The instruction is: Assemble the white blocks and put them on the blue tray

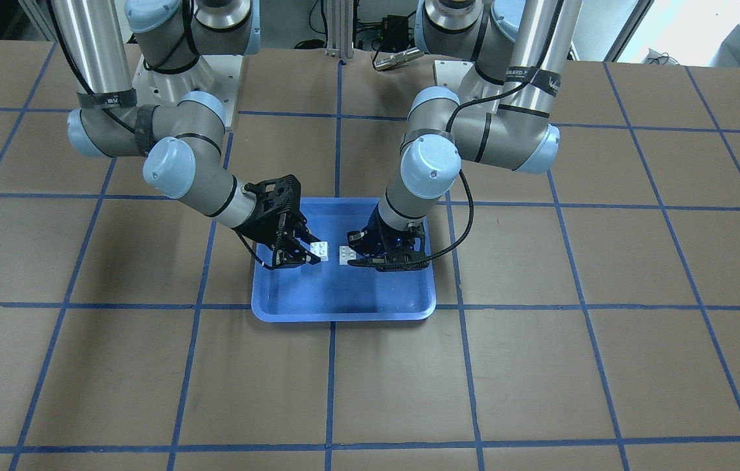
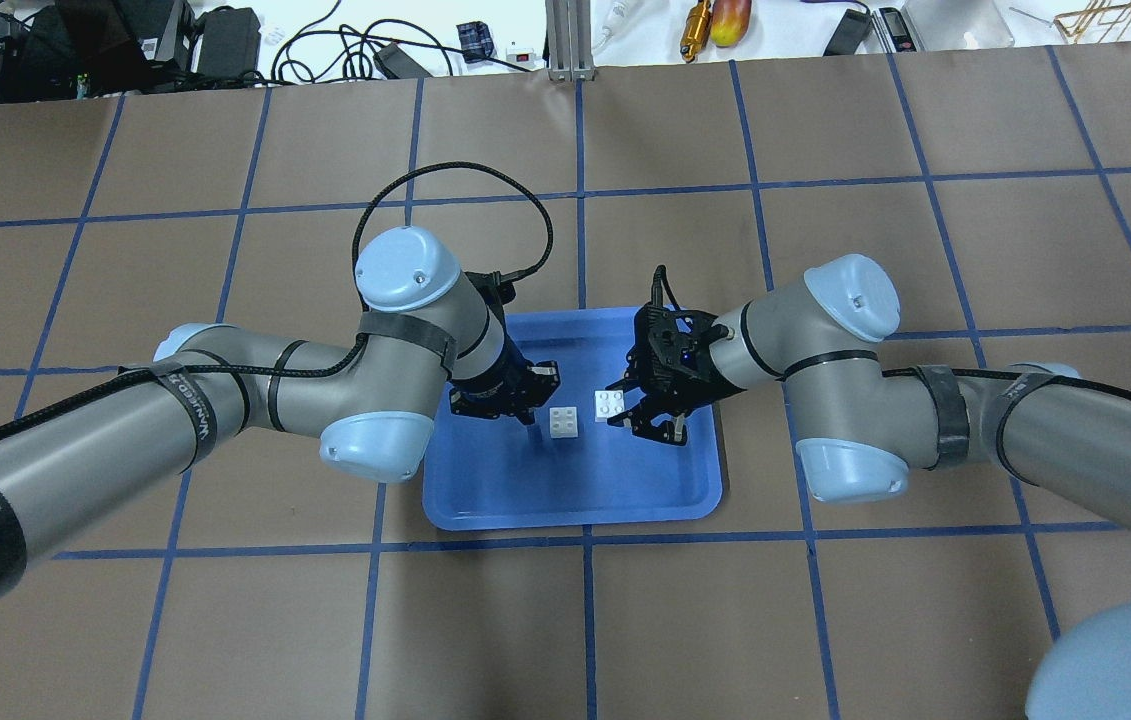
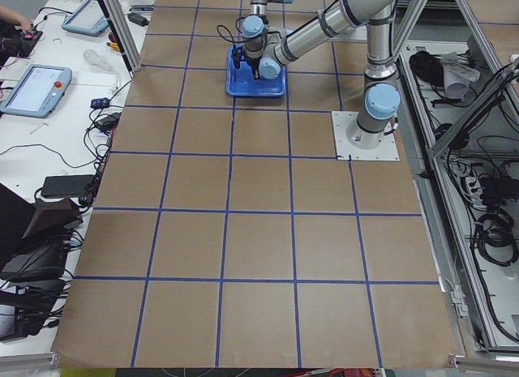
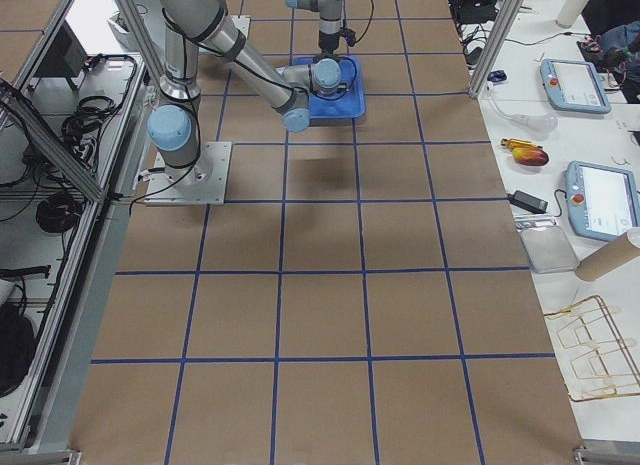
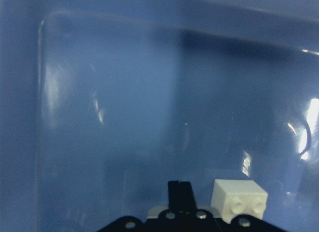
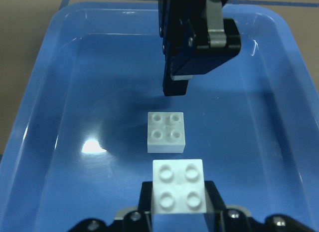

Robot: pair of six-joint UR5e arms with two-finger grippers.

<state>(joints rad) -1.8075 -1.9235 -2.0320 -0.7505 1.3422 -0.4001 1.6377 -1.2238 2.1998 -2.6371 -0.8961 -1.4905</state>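
Over the left half of the large rectangular blue plastic tray (image 2: 575,500), which sits on my brown paper-covered bench (image 2: 825,250) with its blue tape grid, the left end effector (image 6: 176,88) points down at the tray floor. From the right wrist camera I see its fingers together in a single dark tip, with nothing between them. My left wrist camera agrees: one black finger column stands in the middle of that view.

Just to the right of that tip lies a small square white plastic brick (image 2: 565,422). It rests flat on the tray floor with its four round studs up. It is close to the left end effector, but I see blue tray between them, so they are apart.

Further right, a second white plastic brick (image 6: 179,192) of the same kind is clamped in the right end effector (image 2: 625,408). Its black fingers press on the brick's two opposite sides, and its studs face up toward the wrist camera. This brick hangs over the tray's right half, near the one lying loose. A strip of blue shows between the two, so they are not joined. I cannot tell for certain how far the clamped brick stands off the floor.

The right arm slants in from the tray's right side. In both side views the bricks are too small for me to make out.
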